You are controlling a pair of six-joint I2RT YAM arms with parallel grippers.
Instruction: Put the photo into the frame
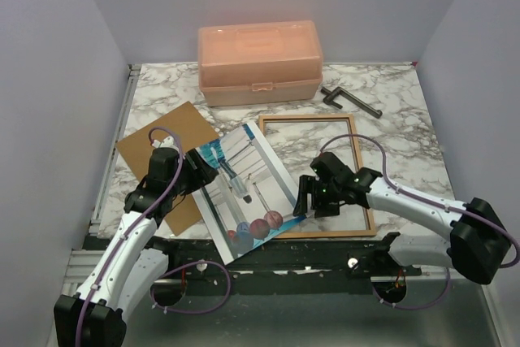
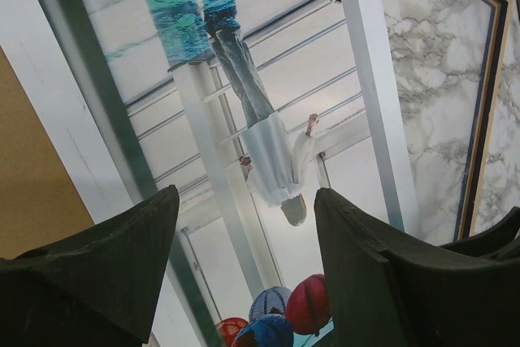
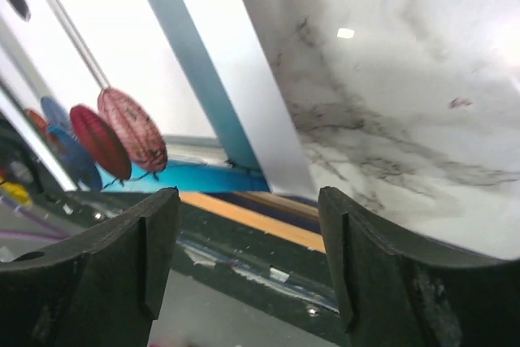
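The photo point(image 1: 248, 193) lies picture side up on the marble table, its right part resting over the left rail of the frame point(image 1: 307, 119). My left gripper point(image 1: 199, 170) hovers open above the photo's left edge; in the left wrist view the photo point(image 2: 268, 119) fills the space under the left gripper point(image 2: 244, 282), and the frame point(image 2: 479, 119) runs down the right. My right gripper point(image 1: 305, 197) stands open at the photo's near right corner. In the right wrist view the right gripper point(image 3: 248, 266) holds nothing, with the photo point(image 3: 122, 79) and the frame's near rail point(image 3: 252, 219) beyond it.
A brown backing board point(image 1: 166, 148) lies partly under the photo and my left arm. A peach plastic box point(image 1: 260, 62) stands at the back, with a black clamp-like tool point(image 1: 349, 99) to its right. The table's near edge drops off just in front of the frame's near rail.
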